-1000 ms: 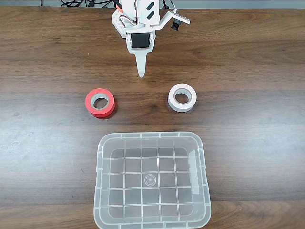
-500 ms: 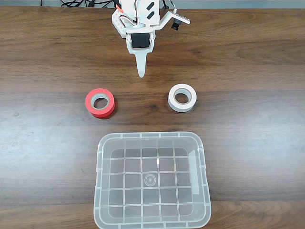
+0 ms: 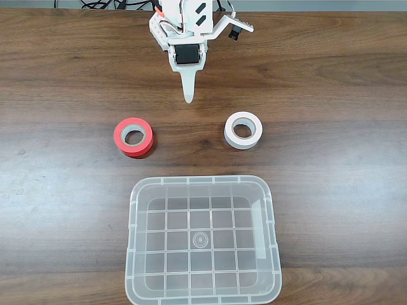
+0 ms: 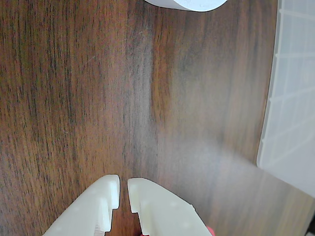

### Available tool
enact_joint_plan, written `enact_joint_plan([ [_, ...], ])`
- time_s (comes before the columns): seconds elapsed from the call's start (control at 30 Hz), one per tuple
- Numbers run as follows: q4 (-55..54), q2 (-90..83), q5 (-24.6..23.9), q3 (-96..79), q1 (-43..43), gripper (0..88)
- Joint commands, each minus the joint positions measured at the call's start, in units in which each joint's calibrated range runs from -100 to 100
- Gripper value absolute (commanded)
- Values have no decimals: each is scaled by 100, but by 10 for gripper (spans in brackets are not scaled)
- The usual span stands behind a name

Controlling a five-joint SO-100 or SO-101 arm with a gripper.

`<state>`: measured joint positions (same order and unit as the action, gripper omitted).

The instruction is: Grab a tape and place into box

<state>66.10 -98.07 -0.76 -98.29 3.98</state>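
hovering with jaws nearly together and empty, gripper is at the approach step; tape lies apart beside box, so opening and reaching come next.

Office or lab desk: wood-grain tabletop, cables at edge

Fixed view: straight down from high above, whole table framed, arm at top, box at bottom. Wrist view: close over the wood, fingers at bottom edge. Shared: tape, box rim, wood between.
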Motion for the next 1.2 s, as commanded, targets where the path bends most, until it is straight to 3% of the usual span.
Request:
enact_joint_plan([
  [0.0,-61,-64,-19,83,-32,15],
  [0.63,-78,-64,-24,83,48,13],
  [0.97,-1079,-64,-56,12,1021,12],
  [1.17,-1122,-64,-9,4,1504,12],
])
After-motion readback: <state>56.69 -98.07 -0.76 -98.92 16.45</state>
